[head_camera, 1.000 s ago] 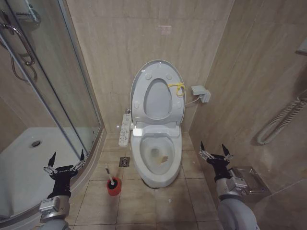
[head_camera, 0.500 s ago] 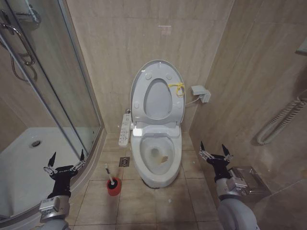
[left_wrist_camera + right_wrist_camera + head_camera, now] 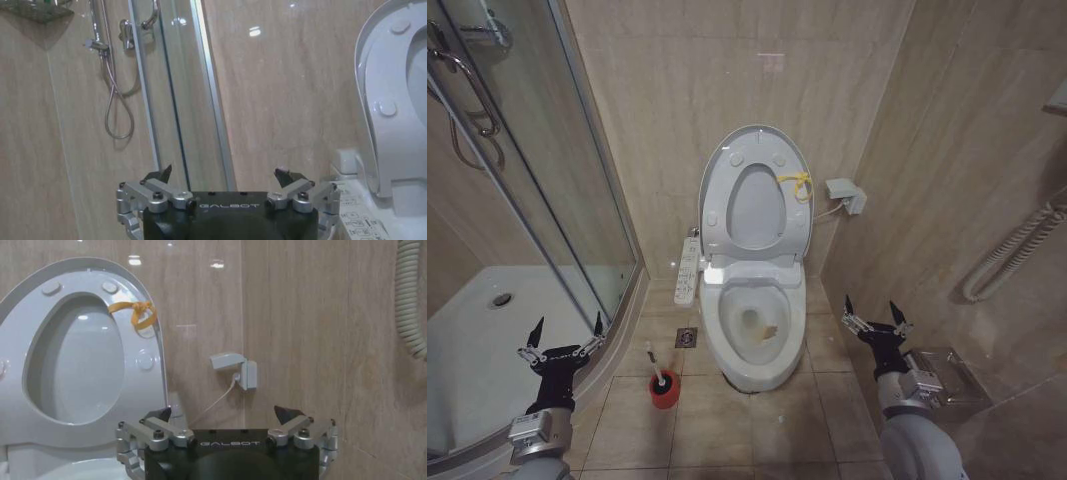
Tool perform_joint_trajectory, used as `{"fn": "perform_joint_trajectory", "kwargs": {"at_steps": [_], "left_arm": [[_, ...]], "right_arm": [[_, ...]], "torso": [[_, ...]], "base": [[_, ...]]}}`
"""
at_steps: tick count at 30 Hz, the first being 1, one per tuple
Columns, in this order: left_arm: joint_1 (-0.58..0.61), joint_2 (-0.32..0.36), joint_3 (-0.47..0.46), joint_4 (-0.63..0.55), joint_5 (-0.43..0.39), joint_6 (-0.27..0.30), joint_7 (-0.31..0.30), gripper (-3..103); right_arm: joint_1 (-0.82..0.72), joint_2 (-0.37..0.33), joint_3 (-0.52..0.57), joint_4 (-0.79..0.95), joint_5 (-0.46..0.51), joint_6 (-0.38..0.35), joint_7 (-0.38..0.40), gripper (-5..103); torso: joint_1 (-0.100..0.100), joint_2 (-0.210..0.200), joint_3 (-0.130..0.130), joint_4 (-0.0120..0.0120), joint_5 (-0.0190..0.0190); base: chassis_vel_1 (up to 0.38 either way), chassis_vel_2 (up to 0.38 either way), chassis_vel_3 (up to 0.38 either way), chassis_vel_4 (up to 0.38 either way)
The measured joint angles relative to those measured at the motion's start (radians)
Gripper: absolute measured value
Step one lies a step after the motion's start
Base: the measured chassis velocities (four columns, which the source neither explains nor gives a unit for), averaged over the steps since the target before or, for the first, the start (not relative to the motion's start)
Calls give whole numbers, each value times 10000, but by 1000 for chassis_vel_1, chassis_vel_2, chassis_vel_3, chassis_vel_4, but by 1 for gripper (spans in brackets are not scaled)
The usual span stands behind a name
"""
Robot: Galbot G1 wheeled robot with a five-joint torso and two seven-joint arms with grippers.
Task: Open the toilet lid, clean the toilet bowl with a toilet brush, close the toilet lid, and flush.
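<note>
— So where is everything?
— White ceramic toilet bowl (image 3: 752,335) central, its glossy white oval toilet lid (image 3: 756,192) upright, seemingly against the wall; the thin-handled toilet brush (image 3: 655,365) in a red cup (image 3: 664,390).
— Grippers?
— Left gripper (image 3: 562,340) near the brush, right gripper (image 3: 873,318) opposite; both spread wide, empty.

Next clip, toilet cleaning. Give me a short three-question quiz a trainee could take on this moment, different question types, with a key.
1. True or false: the toilet lid stands raised against the wall.
2. Multiple choice: the toilet brush is A) in the left gripper, B) standing in its red holder on the floor, to the robot's left of the toilet bowl, C) inside the bowl.
3. Fill in: the right gripper is ____ and holds nothing.

Key:
1. True
2. B
3. open
</note>
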Motion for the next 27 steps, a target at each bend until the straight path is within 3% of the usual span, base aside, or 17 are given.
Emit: {"fn": "perform_joint_trajectory", "kwargs": {"at_steps": [27], "left_arm": [[0,0,0,0,0,0,0,100]], "right_arm": [[0,0,-1,0,0,0,0,100]], "torso": [[0,0,0,0,0]], "base": [[0,0,0,0]]}}
